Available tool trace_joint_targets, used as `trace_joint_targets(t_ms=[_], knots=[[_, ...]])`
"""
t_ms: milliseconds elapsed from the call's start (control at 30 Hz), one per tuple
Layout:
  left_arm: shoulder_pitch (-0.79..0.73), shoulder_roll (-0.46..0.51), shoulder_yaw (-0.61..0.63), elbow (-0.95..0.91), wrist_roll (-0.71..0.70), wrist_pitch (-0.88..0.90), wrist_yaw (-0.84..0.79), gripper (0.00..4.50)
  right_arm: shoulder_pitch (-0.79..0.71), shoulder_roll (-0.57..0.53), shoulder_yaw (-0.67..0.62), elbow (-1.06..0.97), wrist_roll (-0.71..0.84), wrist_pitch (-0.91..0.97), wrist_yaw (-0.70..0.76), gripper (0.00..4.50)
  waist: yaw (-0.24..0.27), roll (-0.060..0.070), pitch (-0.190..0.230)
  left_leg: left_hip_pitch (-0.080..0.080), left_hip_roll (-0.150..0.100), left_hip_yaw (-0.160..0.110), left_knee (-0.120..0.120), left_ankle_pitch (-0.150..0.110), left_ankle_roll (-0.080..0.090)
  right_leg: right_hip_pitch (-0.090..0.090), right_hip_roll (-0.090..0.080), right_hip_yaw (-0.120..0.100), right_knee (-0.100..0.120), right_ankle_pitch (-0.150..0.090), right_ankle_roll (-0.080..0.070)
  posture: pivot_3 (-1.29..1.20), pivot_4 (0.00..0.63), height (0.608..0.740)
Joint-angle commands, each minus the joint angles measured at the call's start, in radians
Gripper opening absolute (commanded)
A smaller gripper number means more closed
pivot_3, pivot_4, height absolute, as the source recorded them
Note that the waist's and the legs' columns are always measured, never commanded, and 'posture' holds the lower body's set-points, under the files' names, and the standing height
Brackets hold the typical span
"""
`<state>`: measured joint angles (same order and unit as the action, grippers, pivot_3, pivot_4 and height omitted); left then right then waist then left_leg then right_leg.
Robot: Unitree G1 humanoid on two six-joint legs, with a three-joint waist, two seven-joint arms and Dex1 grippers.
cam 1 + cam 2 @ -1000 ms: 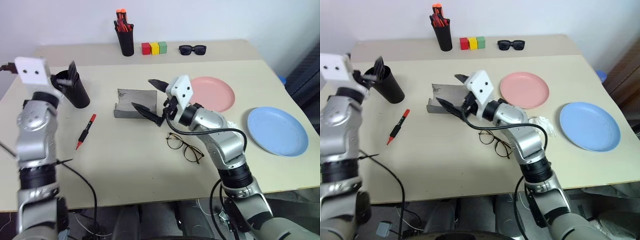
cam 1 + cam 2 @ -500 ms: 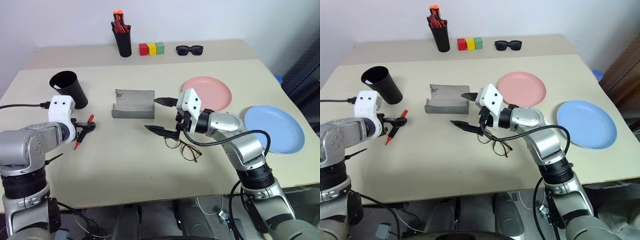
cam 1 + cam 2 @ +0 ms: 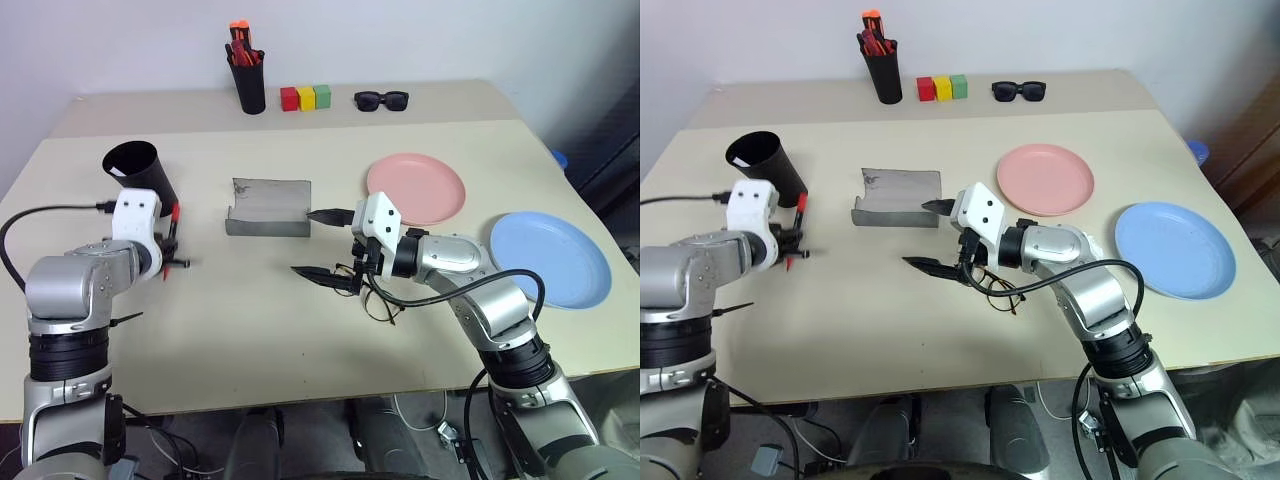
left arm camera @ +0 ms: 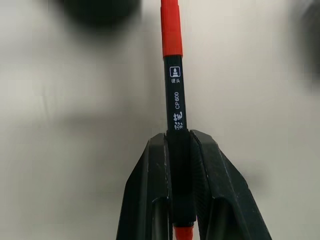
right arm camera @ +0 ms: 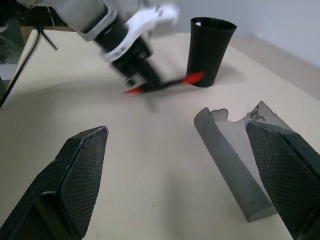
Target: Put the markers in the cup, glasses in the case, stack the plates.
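My left gripper (image 3: 171, 243) is shut on the red-and-black marker (image 4: 172, 75), low over the table just in front of the black cup (image 3: 140, 175). The marker's red end points toward the cup. Something white shows inside the cup's rim. The grey case (image 3: 268, 207) lies open at mid-table. My right gripper (image 3: 322, 246) stands open to the case's right, one finger near the case's corner. Right behind that gripper lie the wire-frame glasses (image 3: 378, 302), partly hidden by it. The pink plate (image 3: 416, 188) and blue plate (image 3: 551, 258) lie apart on the right.
A slim black pen pot (image 3: 248, 80) with orange-red pens, three coloured blocks (image 3: 306, 97) and black sunglasses (image 3: 383, 99) line the table's far edge. A black cable (image 3: 40, 215) loops beside my left arm.
My left gripper came down from above the cup to the table and shut on the red marker. My right gripper drew back from the case and sank toward the glasses, staying open.
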<state>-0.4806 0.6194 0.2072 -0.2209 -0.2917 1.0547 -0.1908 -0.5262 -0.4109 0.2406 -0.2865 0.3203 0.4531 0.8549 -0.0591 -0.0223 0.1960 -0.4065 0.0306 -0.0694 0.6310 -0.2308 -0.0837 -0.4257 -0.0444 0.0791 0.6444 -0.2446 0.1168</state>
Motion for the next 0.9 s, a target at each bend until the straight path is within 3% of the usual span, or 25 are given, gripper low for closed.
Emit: trace_joint_targets(t_ms=[33, 167, 300, 500, 633, 833, 900], knots=[[-0.060, -0.036, 0.026, -0.060, 0.039, -0.329, -0.014, 0.02, -0.022, 0.026, -0.003, -0.025, -0.009, -0.028, -0.027, 4.50, 0.013, 0.000, 0.000, 0.000, 0.000, 0.000, 0.000, 0.000, 0.000, 0.000, 0.000, 0.000, 0.000, 0.000, 0.000, 0.00, 0.150, 0.740], [-0.168, -0.125, 0.051, 0.060, 0.111, -0.495, 0.122, 0.02, -0.055, 0.095, 0.006, 0.031, -0.055, -0.066, -0.103, 4.50, 0.017, 0.000, 0.000, 0.000, 0.000, 0.001, 0.001, 0.000, 0.000, 0.000, 0.000, 0.000, 0.000, 0.000, 0.000, 0.00, 0.150, 0.740], [-0.247, -0.126, 0.022, 0.271, 0.250, -0.712, 0.242, 0.02, -0.074, 0.169, 0.025, 0.076, -0.098, -0.097, -0.162, 4.50, 0.014, 0.000, 0.000, 0.000, 0.000, 0.001, 0.000, 0.000, 0.000, 0.000, 0.000, 0.000, 0.000, 0.000, 0.000, 0.00, 0.150, 0.740], [-0.341, -0.119, 0.036, 0.567, 0.303, -0.931, 0.327, 0.02, -0.059, 0.219, 0.043, 0.083, -0.119, -0.115, -0.187, 4.50, 0.017, 0.000, 0.000, 0.000, -0.001, 0.001, 0.000, 0.000, 0.000, -0.001, 0.000, 0.000, 0.000, 0.000, 0.000, 0.00, 0.150, 0.740], [-0.357, -0.123, 0.036, 0.651, 0.298, -0.995, 0.329, 0.02, -0.042, 0.218, 0.039, 0.070, -0.119, -0.110, -0.194, 4.50, 0.016, 0.000, 0.000, -0.001, -0.001, 0.001, 0.000, 0.000, 0.000, -0.001, 0.000, 0.000, 0.000, 0.000, 0.000, 0.00, 0.150, 0.740], [-0.351, -0.130, 0.043, 0.693, 0.290, -1.012, 0.353, 2.93, -0.029, 0.211, 0.031, 0.054, -0.114, -0.100, -0.203, 4.50, 0.014, 0.000, 0.000, 0.000, -0.001, 0.001, 0.000, 0.000, 0.000, -0.001, 0.000, 0.000, 0.001, 0.000, 0.000, 0.00, 0.150, 0.740], [-0.346, -0.137, 0.045, 0.687, 0.279, -1.016, 0.350, 2.93, -0.026, 0.206, 0.031, 0.049, -0.112, -0.097, -0.203, 4.50, 0.015, 0.000, 0.000, 0.000, 0.000, 0.000, 0.000, 0.000, 0.000, -0.001, 0.000, 0.000, 0.001, 0.000, 0.000, 0.00, 0.150, 0.740]])
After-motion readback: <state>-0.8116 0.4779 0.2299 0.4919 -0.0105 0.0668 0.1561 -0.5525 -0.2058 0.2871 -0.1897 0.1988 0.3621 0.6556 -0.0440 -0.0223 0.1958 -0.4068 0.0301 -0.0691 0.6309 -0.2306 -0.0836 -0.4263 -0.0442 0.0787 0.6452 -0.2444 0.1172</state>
